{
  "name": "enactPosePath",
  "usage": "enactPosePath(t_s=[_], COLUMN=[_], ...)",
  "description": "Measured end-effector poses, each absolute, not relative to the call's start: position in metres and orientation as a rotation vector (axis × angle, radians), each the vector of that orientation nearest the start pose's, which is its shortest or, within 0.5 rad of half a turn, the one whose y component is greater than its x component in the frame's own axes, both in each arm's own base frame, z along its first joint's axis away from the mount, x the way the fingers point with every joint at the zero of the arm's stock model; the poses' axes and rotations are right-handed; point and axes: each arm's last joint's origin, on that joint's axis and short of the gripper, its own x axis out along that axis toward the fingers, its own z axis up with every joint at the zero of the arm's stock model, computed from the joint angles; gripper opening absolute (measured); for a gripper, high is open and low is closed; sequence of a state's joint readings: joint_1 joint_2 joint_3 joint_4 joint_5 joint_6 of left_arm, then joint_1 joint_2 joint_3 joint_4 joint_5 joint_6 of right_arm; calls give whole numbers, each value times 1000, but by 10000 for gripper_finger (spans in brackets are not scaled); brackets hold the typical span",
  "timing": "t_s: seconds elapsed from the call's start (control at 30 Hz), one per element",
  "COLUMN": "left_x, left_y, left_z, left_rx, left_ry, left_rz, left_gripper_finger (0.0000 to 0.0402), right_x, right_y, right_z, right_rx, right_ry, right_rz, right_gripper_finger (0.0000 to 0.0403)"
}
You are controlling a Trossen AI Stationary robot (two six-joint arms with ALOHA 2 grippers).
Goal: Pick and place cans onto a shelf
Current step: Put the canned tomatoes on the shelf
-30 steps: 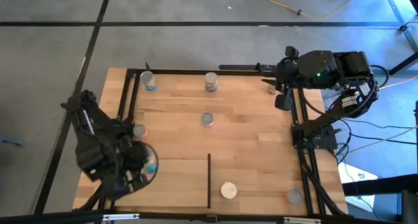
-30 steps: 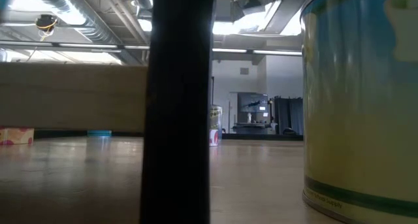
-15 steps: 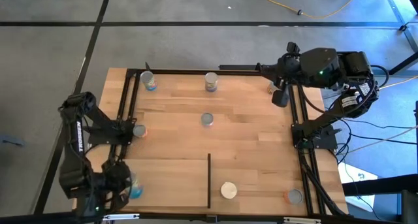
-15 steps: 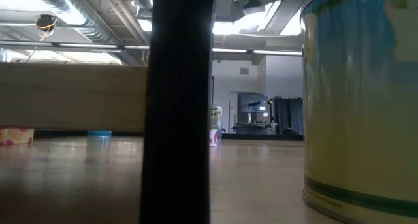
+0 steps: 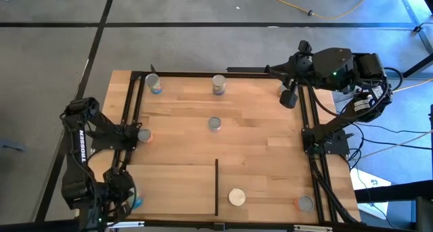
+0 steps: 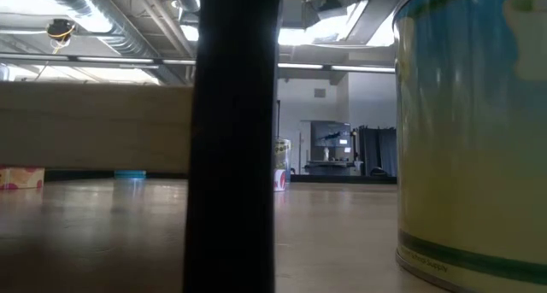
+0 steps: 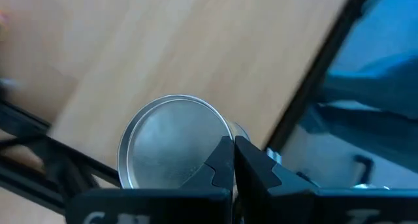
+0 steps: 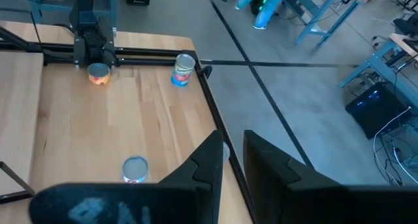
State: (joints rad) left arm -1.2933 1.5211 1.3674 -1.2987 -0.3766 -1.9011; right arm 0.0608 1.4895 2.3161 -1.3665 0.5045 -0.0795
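My left gripper [image 5: 130,203] is at the table's near left corner, shut on a blue-labelled can [image 5: 138,202] whose silver top [image 7: 171,140] shows low in the middle of the left wrist view. Several other cans stand on their bases on the wood, among them one at the far left [image 5: 153,84], one in the middle [image 5: 214,124] and a cream-topped one [image 5: 236,197] just right of the shelf's black divider [image 5: 216,186]. My right gripper [image 5: 289,97] hovers open over the far right corner, holding nothing. My left gripper pinches the rim of the can's top [image 7: 222,140] between its two fingertips [image 7: 251,165], which are almost together. They come from above, slanting down. The can's base is held clear of the wood.
A black frame runs round the tabletop [image 5: 223,144], with a rail [image 7: 313,74] just beyond the held can. In the low view the divider [image 6: 232,139] and a large can [image 6: 470,131] fill most of the picture. A can [image 5: 305,203] stands at the near right corner.
My left gripper has carried the can toward the table's near left corner and downward, most of it in the first half second, and has stayed shut. My right gripper has swung slightly toward the far edge without changing place.
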Motion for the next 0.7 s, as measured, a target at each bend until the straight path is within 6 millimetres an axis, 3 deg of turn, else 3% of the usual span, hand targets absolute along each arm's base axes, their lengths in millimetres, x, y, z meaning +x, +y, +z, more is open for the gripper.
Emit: enactPosePath(t_s=[0.37,0.53,0.7], left_x=[88,90,94], left_y=[-240,-241,-252], left_z=[309,309,309], left_rx=[-448,-467,-491], left_ry=[1141,1149,1136], left_rz=[461,458,345], left_gripper_finger=[0,0,0], right_x=[201,201,201], right_y=[-2,-2,-2], right_z=[541,541,541], right_rx=[-223,-223,-223], right_ry=[524,524,524], right_rz=[-414,-414,-414], right_gripper_finger=[63,63,63])
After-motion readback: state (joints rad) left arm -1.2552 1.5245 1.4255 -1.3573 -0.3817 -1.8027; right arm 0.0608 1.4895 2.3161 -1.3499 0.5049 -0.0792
